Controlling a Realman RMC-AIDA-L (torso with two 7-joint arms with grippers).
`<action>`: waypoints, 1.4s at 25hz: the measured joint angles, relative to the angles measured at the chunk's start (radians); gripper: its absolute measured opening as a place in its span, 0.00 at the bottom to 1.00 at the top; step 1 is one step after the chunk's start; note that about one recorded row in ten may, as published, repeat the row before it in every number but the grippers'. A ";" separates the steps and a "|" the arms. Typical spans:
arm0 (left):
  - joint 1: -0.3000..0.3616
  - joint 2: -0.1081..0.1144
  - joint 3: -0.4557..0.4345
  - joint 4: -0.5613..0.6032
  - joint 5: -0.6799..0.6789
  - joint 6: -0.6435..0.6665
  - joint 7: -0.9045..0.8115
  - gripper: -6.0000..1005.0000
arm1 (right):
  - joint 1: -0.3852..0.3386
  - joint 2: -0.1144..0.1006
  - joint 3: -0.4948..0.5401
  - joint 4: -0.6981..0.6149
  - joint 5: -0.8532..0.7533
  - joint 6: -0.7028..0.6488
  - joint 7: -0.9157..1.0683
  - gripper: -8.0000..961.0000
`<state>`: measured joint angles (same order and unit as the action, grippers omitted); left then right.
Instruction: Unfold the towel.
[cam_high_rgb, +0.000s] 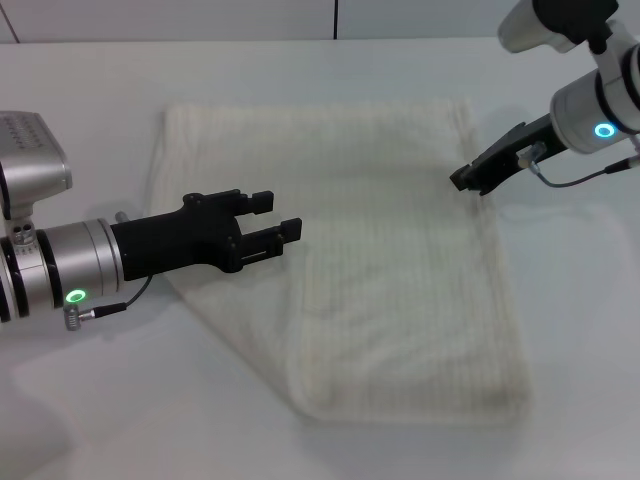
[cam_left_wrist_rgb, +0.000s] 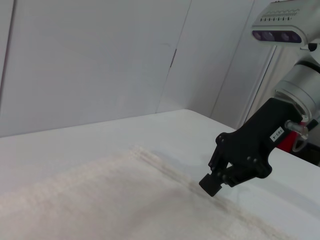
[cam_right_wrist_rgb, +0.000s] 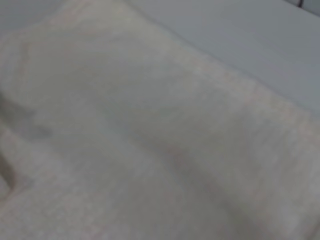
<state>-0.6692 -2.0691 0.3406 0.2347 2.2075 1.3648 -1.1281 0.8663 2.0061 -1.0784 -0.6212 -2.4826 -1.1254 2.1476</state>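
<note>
We see the towel (cam_high_rgb: 390, 260) lying folded on the white worktop (cam_high_rgb: 90, 420), the left hand (cam_high_rgb: 272, 222) spread apart over its left edge, the right hand (cam_high_rgb: 468, 180) pinched together at its right edge.

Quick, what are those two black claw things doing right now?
Left end effector: open, holding nothing, above the towel.
Right end effector: at the towel's right edge; closed.
</note>
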 joint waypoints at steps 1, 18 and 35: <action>0.000 0.000 0.000 0.000 0.000 0.000 0.000 0.60 | 0.000 0.000 0.000 0.000 0.000 0.000 0.000 0.01; 0.011 0.002 0.000 0.002 -0.004 -0.003 0.014 0.60 | -0.002 0.028 0.000 0.000 -0.052 0.018 0.023 0.01; -0.025 -0.004 0.083 -0.039 0.000 -0.044 -0.008 0.60 | 0.003 0.033 -0.002 0.019 -0.052 0.035 0.022 0.01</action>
<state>-0.6941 -2.0728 0.4237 0.1952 2.2072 1.3206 -1.1363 0.8693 2.0386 -1.0799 -0.6022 -2.5342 -1.0907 2.1700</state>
